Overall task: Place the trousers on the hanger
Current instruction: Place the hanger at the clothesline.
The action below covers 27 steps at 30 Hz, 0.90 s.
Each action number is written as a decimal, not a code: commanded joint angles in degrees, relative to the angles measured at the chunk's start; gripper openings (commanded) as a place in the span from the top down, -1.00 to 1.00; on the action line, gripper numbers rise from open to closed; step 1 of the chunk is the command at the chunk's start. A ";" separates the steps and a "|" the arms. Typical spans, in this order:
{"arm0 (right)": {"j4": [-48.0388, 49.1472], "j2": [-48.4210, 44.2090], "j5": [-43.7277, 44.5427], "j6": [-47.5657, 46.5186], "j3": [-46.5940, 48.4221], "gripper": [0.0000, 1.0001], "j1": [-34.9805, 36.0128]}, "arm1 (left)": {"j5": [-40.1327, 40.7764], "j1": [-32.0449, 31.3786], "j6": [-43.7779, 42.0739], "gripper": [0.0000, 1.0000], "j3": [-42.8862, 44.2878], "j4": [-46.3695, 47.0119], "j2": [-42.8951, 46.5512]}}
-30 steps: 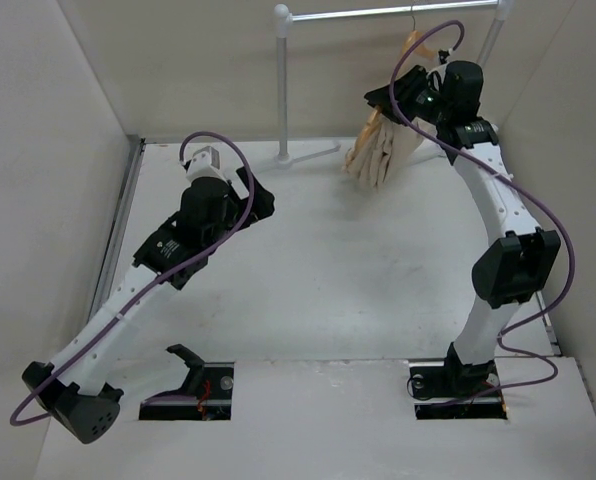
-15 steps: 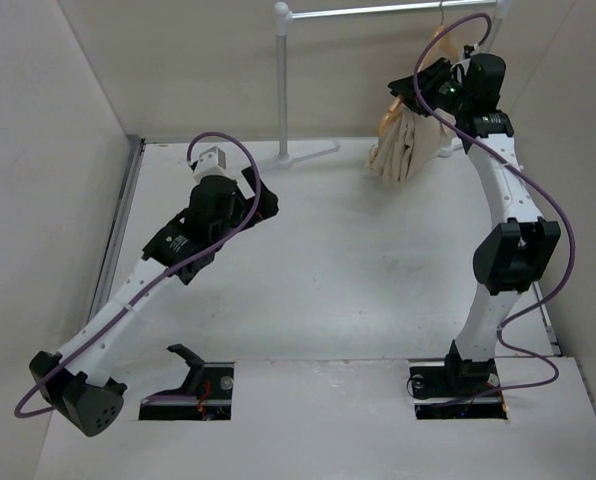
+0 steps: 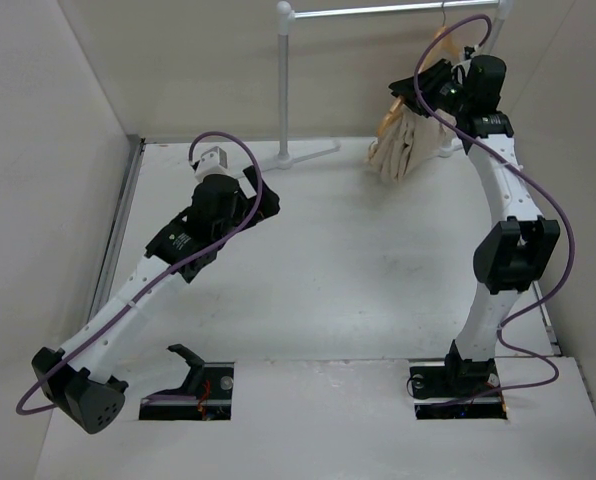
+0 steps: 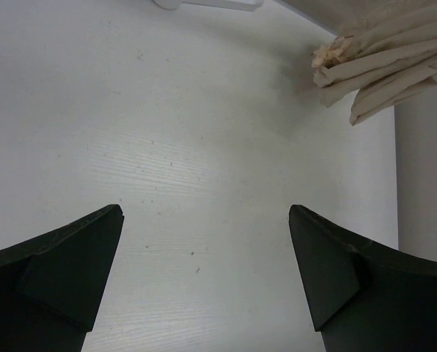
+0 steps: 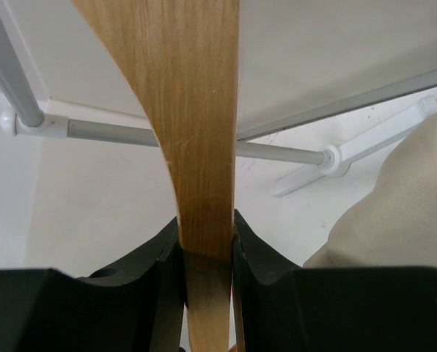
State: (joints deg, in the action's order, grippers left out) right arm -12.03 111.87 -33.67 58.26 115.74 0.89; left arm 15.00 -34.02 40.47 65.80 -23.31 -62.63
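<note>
The right gripper [image 5: 207, 246] is clenched on the slim orange-tan wooden clothes hanger [image 5: 196, 110]. Its two black fingers press against opposite faces of the flat wooden arm, which rises from between them past the top of the wrist view. In the overhead view the beige soft cotton trousers [image 3: 403, 145] hang in bunched folds from the hanger, just below this gripper and to its left. Whether their lower end touches the white table [image 3: 358, 270] cannot be told. Beyond the gripper stands the white tubular clothes rack [image 3: 283, 80], with its rail crossing behind the hanger. It is unclear whether the thin hook rests on that rail. The left gripper [image 4: 204, 213] is released, with its dark fingers spread wide and nothing between them, above bare tabletop. The trousers' folded ends lie ahead of it and to its right, well apart.
</note>
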 commanded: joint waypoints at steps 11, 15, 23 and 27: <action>11.13 -4.03 -11.84 7.20 0.72 0.93 -3.13 | 0.20 0.40 1.45 -1.00 -1.37 2.57 0.14; 18.87 -5.44 -14.40 13.80 -2.62 0.94 -4.27 | 0.11 0.40 1.89 -1.00 -1.99 3.09 0.40; 26.10 -4.30 -21.17 21.54 -1.57 0.97 -5.41 | 0.11 -0.56 2.51 -1.00 -2.96 4.50 0.40; 24.17 -7.98 -20.91 18.13 -4.55 0.98 -5.06 | 0.29 -1.44 2.77 -1.00 -3.48 5.29 0.32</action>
State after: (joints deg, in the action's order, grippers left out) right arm 3.18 110.52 -51.46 78.65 111.33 -4.49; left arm 15.05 -34.72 42.52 62.98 -20.88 -63.05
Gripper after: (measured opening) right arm 0.311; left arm 0.997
